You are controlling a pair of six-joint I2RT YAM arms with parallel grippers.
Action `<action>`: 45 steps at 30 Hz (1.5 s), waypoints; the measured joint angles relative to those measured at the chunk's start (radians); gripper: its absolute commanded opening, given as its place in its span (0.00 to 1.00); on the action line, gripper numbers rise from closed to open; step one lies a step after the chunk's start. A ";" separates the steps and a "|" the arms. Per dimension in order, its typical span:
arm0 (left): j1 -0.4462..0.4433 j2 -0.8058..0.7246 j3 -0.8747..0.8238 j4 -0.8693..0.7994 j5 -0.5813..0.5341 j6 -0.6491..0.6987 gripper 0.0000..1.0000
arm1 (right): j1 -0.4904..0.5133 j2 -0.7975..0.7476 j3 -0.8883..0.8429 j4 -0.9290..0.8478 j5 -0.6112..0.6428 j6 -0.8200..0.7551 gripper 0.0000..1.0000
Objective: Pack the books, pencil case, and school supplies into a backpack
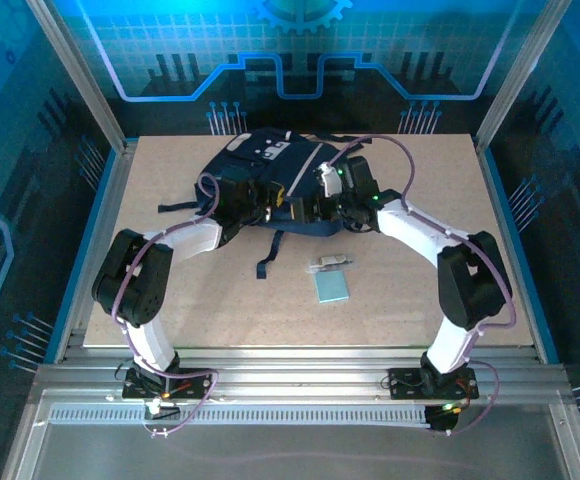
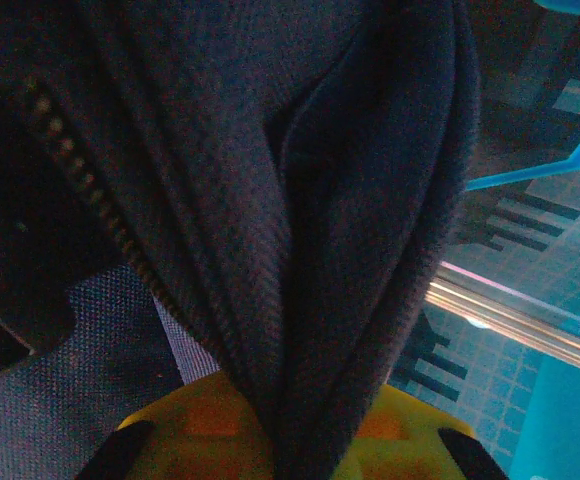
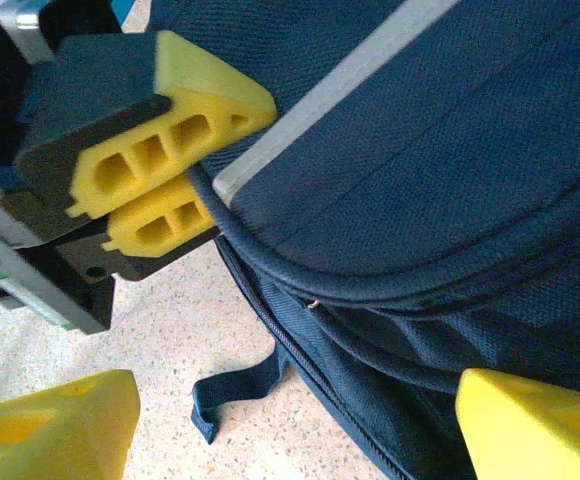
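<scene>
The navy backpack lies at the back middle of the table, grey trim showing on it. My left gripper is shut on a fold of its dark fabric. From the right wrist view, my left gripper's yellow fingers pinch the rim of the bag. My right gripper stands open at the bag's near edge, one finger over the table, the other over the fabric. School supplies lie in front of the bag: a light-blue pad and a small silvery clip-like item. The books and pencil case are out of view.
A loose dark strap trails from the bag toward the front, and its end lies on the speckled table between my right fingers. Another strap reaches left. Metal rails frame the table.
</scene>
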 measured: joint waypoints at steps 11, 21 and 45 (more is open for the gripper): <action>0.009 0.000 0.002 -0.055 -0.011 -0.001 0.00 | 0.031 0.118 -0.020 0.109 0.006 0.024 0.84; 0.018 -0.002 0.037 -0.028 0.004 -0.043 0.00 | 0.030 0.012 -0.032 0.026 0.031 -0.024 1.00; 0.032 -0.038 0.063 -0.039 0.039 -0.105 0.00 | -0.069 0.088 0.038 0.127 -0.202 0.037 0.96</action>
